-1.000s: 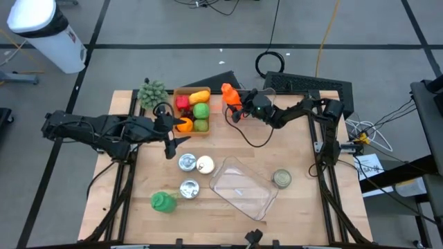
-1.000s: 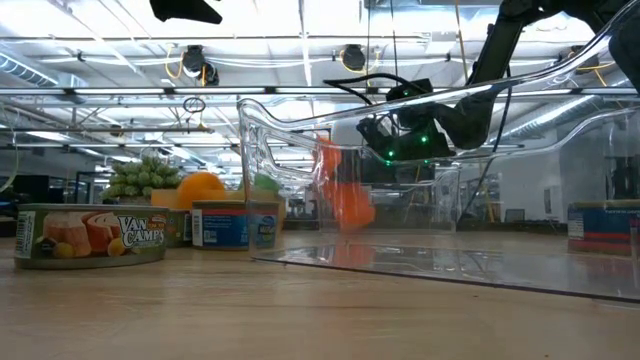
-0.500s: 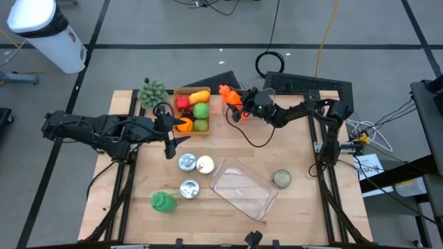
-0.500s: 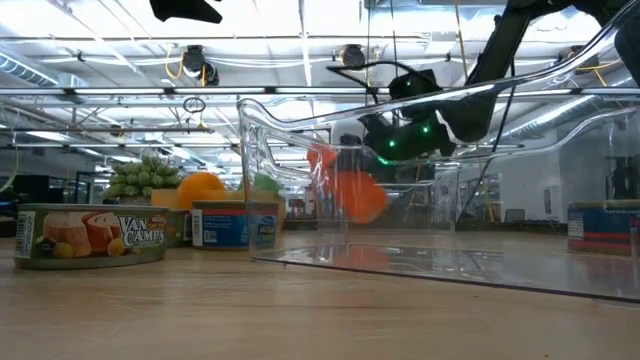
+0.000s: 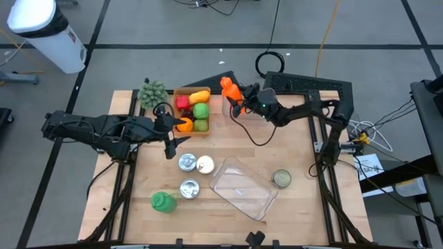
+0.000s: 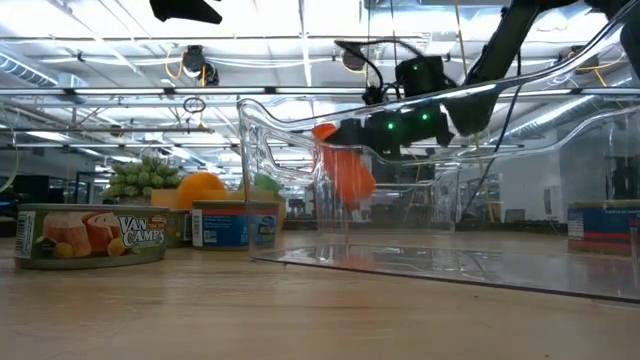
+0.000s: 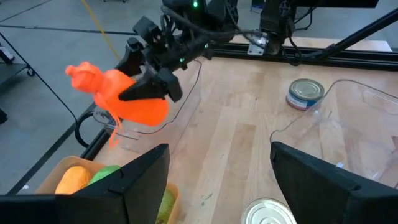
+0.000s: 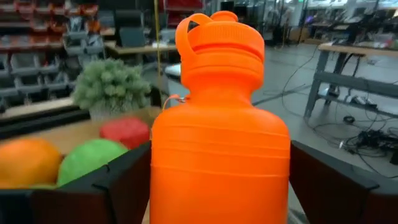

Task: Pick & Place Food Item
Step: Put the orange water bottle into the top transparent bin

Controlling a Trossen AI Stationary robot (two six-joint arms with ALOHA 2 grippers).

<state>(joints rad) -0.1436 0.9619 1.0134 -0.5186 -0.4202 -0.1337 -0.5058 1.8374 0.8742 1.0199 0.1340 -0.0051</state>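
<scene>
Just beside the wooden tray [image 5: 179,92] of toy fruit, on its right as the high view shows it, the right end effector [image 5: 238,97] holds an orange bottle [image 5: 229,90] off the desk [image 5: 291,149] — its two fingers are clamped on the bottle's body, one on each side. The bottle hangs tilted, cap end pointing away from the arm, clear of the tray's rim.

The tray holds a green apple [image 5: 201,110], a red piece and a yellow one. On the tray's other side, the left end effector [image 5: 169,132] hovers near its lower corner with its fingers apart and nothing between them; an orange fruit [image 5: 184,124] sits just by them. A potted green plant stands beside the tray's far left corner.

Further from the tray, toward the desk's front, are two tins [image 5: 187,162] — one above the other — a white-lidded tin [image 5: 205,164], a green bottle [image 5: 163,201], a clear plastic container [image 5: 243,187] and another tin [image 5: 282,179].
</scene>
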